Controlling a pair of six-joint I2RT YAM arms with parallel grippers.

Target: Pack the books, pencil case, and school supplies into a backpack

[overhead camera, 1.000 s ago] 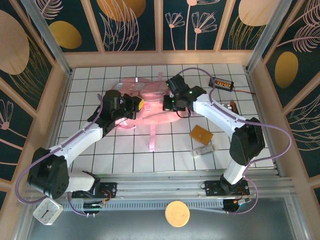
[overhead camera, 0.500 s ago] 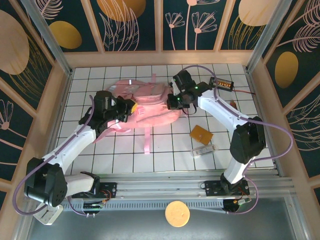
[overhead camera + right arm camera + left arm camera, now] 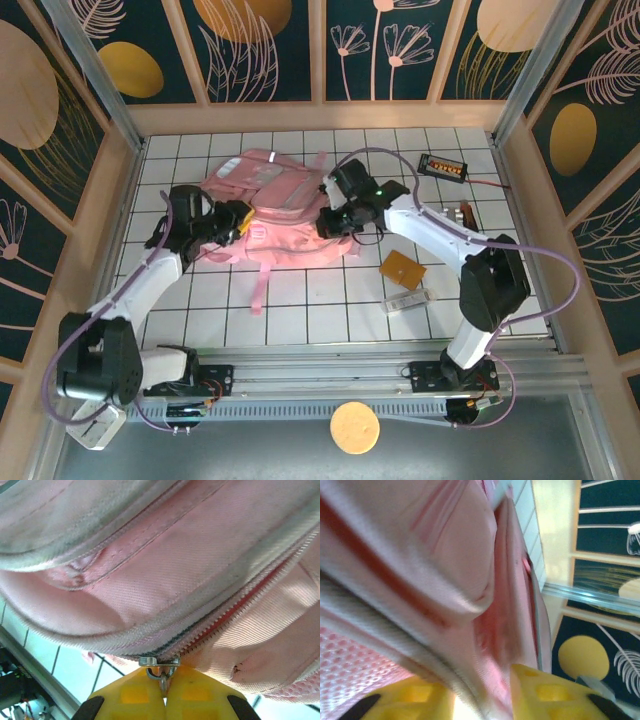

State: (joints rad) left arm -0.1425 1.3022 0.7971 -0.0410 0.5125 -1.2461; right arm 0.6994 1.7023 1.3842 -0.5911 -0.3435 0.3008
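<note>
The pink backpack (image 3: 275, 215) lies on the tiled table, one strap trailing toward me. My left gripper (image 3: 236, 214) is at its left side. In the left wrist view its yellow fingers (image 3: 545, 692) stand apart, with a fold of backpack (image 3: 420, 555) fabric running between them. My right gripper (image 3: 330, 222) is at the bag's right end, shut on the metal zipper pull (image 3: 161, 667) of the backpack (image 3: 190, 565). An orange-brown square book (image 3: 402, 268) and a whitish block of school supplies (image 3: 406, 300) lie to the right. The pencil case is out of view.
A black gadget with orange digits (image 3: 443, 166) and its red wire sit at the back right. Small grey pieces (image 3: 462, 213) lie by the right wall. Wooden walls close in the table on three sides.
The backpack has been dragged left and slightly toward me, and its strap swung left. Both grippers moved left with it. The left gripper's fingers have parted.
</note>
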